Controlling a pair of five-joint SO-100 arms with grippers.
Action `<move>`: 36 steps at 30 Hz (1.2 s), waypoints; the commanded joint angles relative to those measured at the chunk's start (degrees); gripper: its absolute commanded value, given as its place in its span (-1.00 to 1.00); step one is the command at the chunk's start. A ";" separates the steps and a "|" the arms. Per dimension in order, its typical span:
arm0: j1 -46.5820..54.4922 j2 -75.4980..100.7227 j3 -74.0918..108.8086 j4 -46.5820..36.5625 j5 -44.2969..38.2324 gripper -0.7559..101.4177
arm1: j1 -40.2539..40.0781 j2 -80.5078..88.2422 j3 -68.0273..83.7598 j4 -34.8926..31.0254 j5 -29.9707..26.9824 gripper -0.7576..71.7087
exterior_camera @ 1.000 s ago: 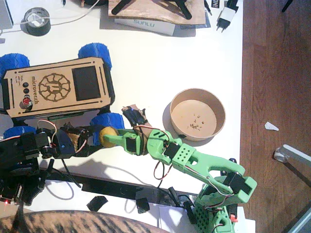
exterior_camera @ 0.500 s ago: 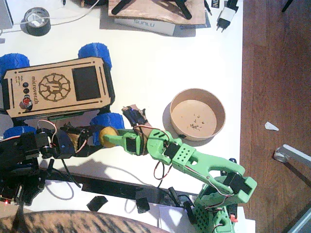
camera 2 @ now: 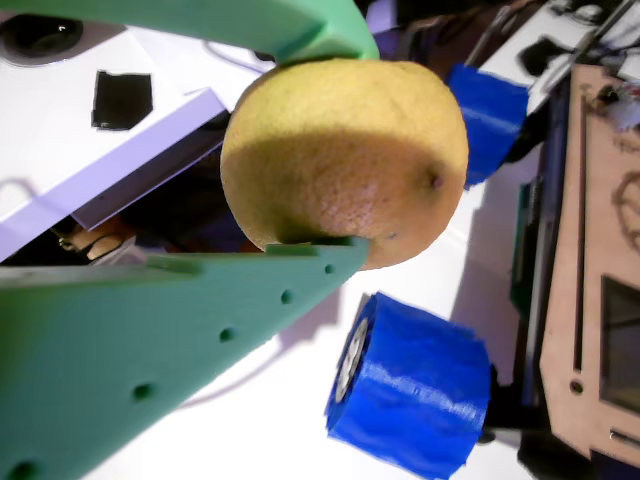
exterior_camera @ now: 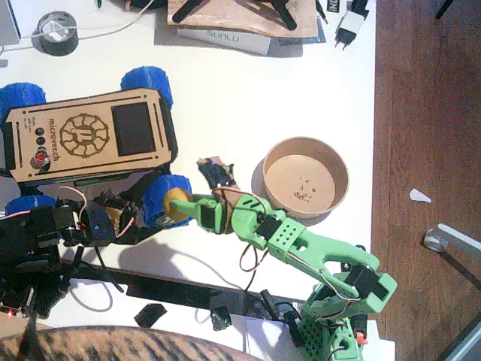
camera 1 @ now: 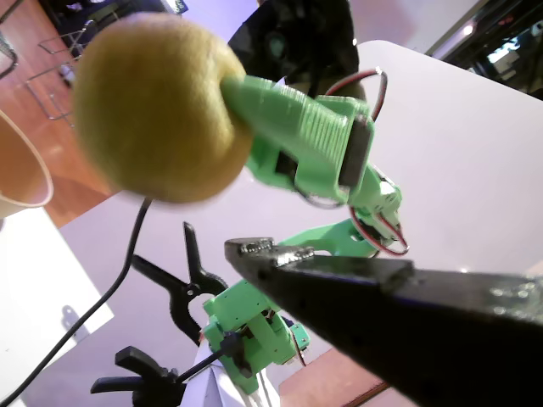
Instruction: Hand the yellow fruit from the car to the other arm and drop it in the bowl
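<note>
A: Where is the yellow fruit [exterior_camera: 179, 204] relative to the car [exterior_camera: 89, 135]?

B: Just off the car's lower right corner, right beside the nearest blue wheel [exterior_camera: 159, 197]. In a wrist view the yellow fruit [camera 2: 345, 160] sits above that wheel [camera 2: 412, 393], with the car's plywood edge [camera 2: 595, 270] along the right.

A: Who has it?

B: The right gripper [exterior_camera: 184, 204], on the green arm [exterior_camera: 301, 252]. Its two green fingers are clamped on the fruit: one finger [camera 2: 180, 330] presses from below, the other [camera 2: 200, 22] from above.

A: And the black arm?

B: The left arm [exterior_camera: 45, 233] lies below the car's left half. The left gripper [exterior_camera: 143, 218] points toward the fruit but is spread; in a wrist view its dark finger [camera 1: 399, 305] stands clear below the yellow fruit [camera 1: 161, 106], not touching it. A green finger [camera 1: 288, 114] grips the fruit from the right there.

A: The bowl?

B: The bowl [exterior_camera: 306, 177] stands on the white table [exterior_camera: 225, 98] to the right of the car, well apart from it, with dark specks inside. The fruit is between the car's wheel and the bowl, closer to the wheel.

A: Anything else near the car?

B: A grey tape roll [exterior_camera: 57, 34] lies above the car, near the table's far edge.
</note>
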 commanded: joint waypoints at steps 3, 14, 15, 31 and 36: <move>-3.60 1.14 -1.93 2.72 0.70 0.05 | 2.29 5.10 -0.79 1.76 0.09 -0.98; -28.13 5.19 -2.02 27.07 1.05 -0.11 | 14.33 13.01 -6.59 21.88 14.59 -0.98; -30.76 5.63 -2.02 30.50 1.49 -0.14 | 15.82 13.18 -7.03 23.20 16.08 -0.98; -52.29 11.69 6.33 41.48 36.47 -0.98 | 39.81 6.06 -8.79 27.42 34.89 -0.98; -52.82 14.77 16.00 37.35 36.47 -0.98 | 45.09 -3.34 -15.29 28.21 41.22 -0.98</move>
